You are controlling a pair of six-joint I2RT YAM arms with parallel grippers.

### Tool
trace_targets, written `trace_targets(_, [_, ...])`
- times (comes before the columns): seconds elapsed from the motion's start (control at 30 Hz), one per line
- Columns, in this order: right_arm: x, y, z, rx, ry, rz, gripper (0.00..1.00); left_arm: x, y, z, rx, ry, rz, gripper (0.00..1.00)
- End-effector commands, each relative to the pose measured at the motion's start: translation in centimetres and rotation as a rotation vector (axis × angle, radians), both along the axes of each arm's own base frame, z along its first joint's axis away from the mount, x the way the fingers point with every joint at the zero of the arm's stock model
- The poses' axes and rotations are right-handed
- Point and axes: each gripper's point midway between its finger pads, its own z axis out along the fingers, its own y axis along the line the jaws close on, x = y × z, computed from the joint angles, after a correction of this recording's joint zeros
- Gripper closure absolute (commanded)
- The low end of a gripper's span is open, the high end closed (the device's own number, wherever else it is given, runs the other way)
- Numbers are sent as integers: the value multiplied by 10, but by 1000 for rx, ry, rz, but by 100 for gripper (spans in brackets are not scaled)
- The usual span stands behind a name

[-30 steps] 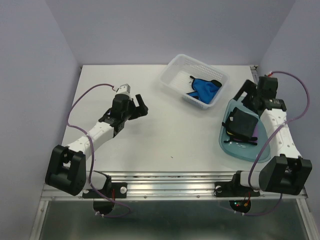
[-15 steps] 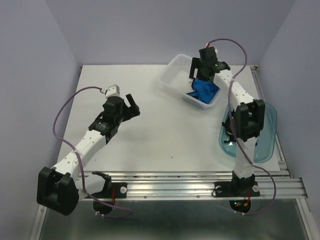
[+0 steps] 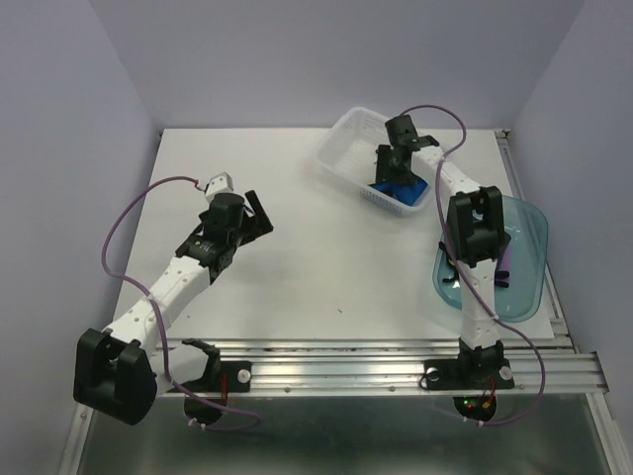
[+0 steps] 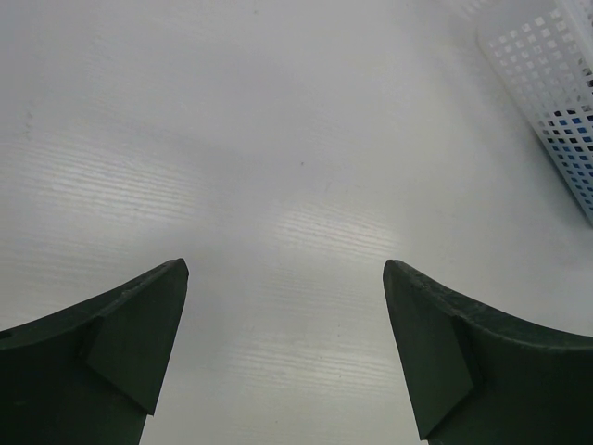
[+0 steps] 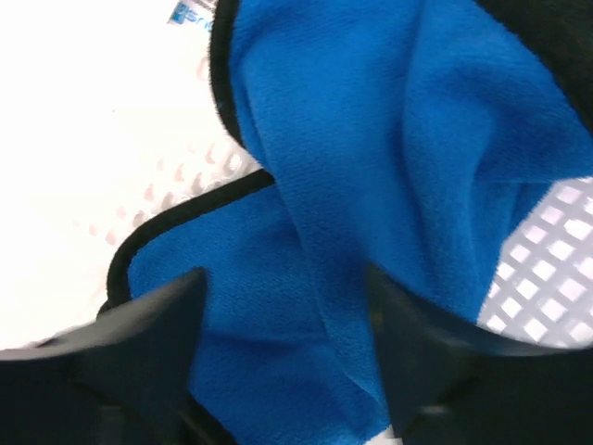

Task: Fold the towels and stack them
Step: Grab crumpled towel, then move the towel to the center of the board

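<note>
Pincer on the left arm (image 3: 259, 206) hangs spread wide and empty over the bare desk (image 3: 326, 257), with nothing between its fingers. The white perforated basket (image 3: 346, 139) sits ahead of it and off to its right.

The right pincer (image 5: 283, 278) is down inside that basket, its fingers parted and not clenched. The bright blue towel (image 5: 398, 148) lies rumpled directly beneath and between them, its dark edging (image 5: 185, 199) curling past the left finger.

The step in hand looks like picking this towel out for folding. To do it well, the right pincer should probably pinch a single raised fold rather than the whole heap. It should keep its tips off the basket floor and lift straight up, so the cloth clears the wall without dragging the light basket along.

The desk is smooth, white and matte. The translucent blue-green tray (image 3: 534, 223) lies behind the right pincer, toward its base. Pale lilac walls close in the sides and back.
</note>
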Motion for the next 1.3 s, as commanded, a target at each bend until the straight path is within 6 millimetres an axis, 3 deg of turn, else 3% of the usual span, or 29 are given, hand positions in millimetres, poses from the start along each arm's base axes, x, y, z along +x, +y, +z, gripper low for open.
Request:
trace_targets(0.0, [6,10,-2,42,-25,45,36,8,3,15,-2,-35,27,1])
trace_targets(0.03, [5,10,-4,39,-19,44,47,8,3,16,-1,-35,28,1])
trace_targets(0.1, [4,8,-5,35,-11,39,51,7,4,15,1,-35,31,1])
trace_targets(0.17, [1,10,-5,40,6,46,50,5,6,18,5,-42,34,1])
trace_targets(0.27, [-7,10,-7,40,28,47,41,2,9,22,0,-56,43,1])
trace_targets(0.5, [-27,5,-20,30,86,73,42,-2,9,21,-11,-58,48,1])
trace_targets(0.67, [-25,6,-17,34,66,80,79,-2,9,21,-16,-59,47,1])
trace_targets(0.8, [-8,13,22,62,-36,94,92,-1,7,23,-22,-63,42,1])
trace_targets(0.87, [5,18,65,93,-140,110,98,-2,7,27,-27,-72,39,1])
trace_targets(0.97, [10,24,109,131,-242,136,99,-3,6,31,-38,-85,35,1])
trace_targets(1.0, [10,24,140,147,-316,141,99,-3,5,32,-44,-86,29,1])
trace_targets(1.07, [8,25,169,161,-383,154,99,-4,5,35,-50,-97,26,1])
trace_targets(1.1, [3,24,195,174,-444,159,99,-5,4,35,-53,-99,24,1])
trace_targets(1.27, [-24,37,256,240,-563,269,99,-7,1,41,-77,-116,10,1])
